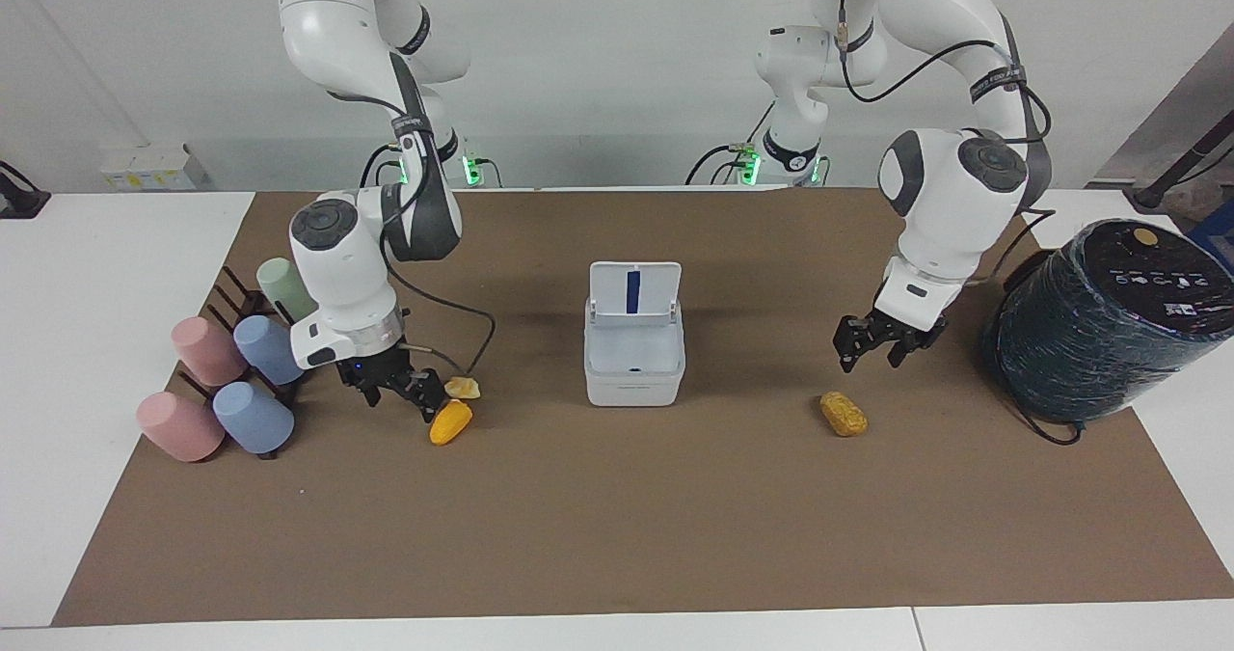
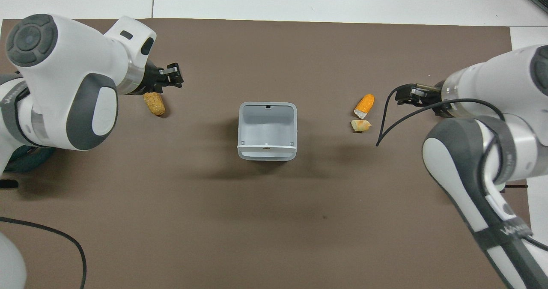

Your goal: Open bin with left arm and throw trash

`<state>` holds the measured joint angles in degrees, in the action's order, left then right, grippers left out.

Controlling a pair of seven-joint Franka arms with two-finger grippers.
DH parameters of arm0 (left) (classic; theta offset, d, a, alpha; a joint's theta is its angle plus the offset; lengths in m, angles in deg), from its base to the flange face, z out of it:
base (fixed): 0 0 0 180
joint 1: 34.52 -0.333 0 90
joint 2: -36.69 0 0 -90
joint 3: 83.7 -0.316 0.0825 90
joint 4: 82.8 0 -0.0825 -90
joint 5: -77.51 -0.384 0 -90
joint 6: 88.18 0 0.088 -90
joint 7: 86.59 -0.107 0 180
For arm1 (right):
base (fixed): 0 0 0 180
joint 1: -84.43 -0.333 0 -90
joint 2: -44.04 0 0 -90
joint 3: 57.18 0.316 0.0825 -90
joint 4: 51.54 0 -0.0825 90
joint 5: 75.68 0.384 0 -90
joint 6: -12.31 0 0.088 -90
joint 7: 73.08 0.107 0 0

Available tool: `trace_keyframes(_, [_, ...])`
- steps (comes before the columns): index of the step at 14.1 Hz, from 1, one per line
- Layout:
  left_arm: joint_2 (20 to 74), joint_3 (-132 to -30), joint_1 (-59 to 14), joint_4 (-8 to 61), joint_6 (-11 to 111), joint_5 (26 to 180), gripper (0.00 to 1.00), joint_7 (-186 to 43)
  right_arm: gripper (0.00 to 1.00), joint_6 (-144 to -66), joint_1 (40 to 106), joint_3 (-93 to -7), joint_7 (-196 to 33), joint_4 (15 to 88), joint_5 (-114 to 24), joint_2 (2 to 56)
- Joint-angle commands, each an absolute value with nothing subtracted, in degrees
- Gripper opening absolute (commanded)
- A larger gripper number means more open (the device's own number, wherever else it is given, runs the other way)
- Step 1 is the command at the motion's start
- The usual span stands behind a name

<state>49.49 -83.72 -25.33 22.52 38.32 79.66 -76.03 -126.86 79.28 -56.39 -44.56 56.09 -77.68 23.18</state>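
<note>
Bin [image 1: 634, 362] as landmark: small white square plastic box, rounded corners, smooth walls, sitting mid-mat on brown paper-like sheet [image 1: 617, 535]. Lid [image 1: 633, 291] hinged up on the edge nearer the robots, blue strip down its inside face; interior visible from overhead [image 2: 267, 124], looks bare and grey.

Trash, three bits, all on the mat outside the bin:
- orange cob piece [image 1: 450, 422], tapered, pebbled surface, toward the right arm's end from the bin; also [image 2: 364, 104].
- pale yellow lump [image 1: 463, 388], irregular, just beside the orange piece, slightly nearer the robots; [image 2: 360, 125].
- brownish-yellow cob piece [image 1: 844, 413], stubby, bumpy, toward the left arm's end from the bin; [image 2: 154, 103].

Left gripper [image 1: 875, 344]: black claw on plain white wrist, hanging well above the mat close to the brownish-yellow piece, on the side away from the bin's centre line; fingers spread apart, holding nothing, not touching the cob. Overhead [image 2: 171, 75] puts it over the mat just past the cob.

Right gripper [image 1: 400, 388]: black, silver wrist ring, down low next to the orange piece and pale lump; fingers parted, nothing between them. Contact with the orange piece: cannot tell.

Elsewhere: pastel cups [image 1: 236, 381] on dark rack at right arm's end; dark film-wrapped cylinder [image 1: 1109, 318] at left arm's end.
</note>
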Motion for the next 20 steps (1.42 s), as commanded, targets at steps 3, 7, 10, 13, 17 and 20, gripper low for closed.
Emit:
trace_keyframes(3, [53.91,-83.35,-25.56,25.13,47.76,78.48,0.80,-76.04,1.00,-129.89,74.33,-56.47,-30.31,56.47,-78.84,19.70])
trace_keyframes(7, [57.95,-83.35,-25.82,25.22,53.49,78.48,0.79,-75.95,0.00,-132.01,73.71,-56.47,-27.20,57.18,-79.82,18.73])
trace_keyframes(10, [58.40,-83.35,-25.82,28.89,58.58,78.56,0.76,-75.86,0.00,-131.57,74.14,-56.48,-27.20,56.48,-79.73,20.56])
trace_keyframes(13, [58.40,-83.35,-25.82,29.96,60.17,78.56,0.61,-75.51,0.00,-127.98,73.53,-55.95,-24.14,54.29,-79.03,23.99])
trace_keyframes(17, [58.40,-83.35,-25.73,29.53,60.18,78.56,0.24,-74.11,0.00,-119.53,67.49,-54.98,-14.32,46.03,-78.67,24.44])
trace_keyframes(20, [58.57,-83.35,-25.12,27.69,59.13,78.56,0.05,-74.02,0.00,-120.67,62.30,-54.98,-6.04,45.31,-78.59,24.44])
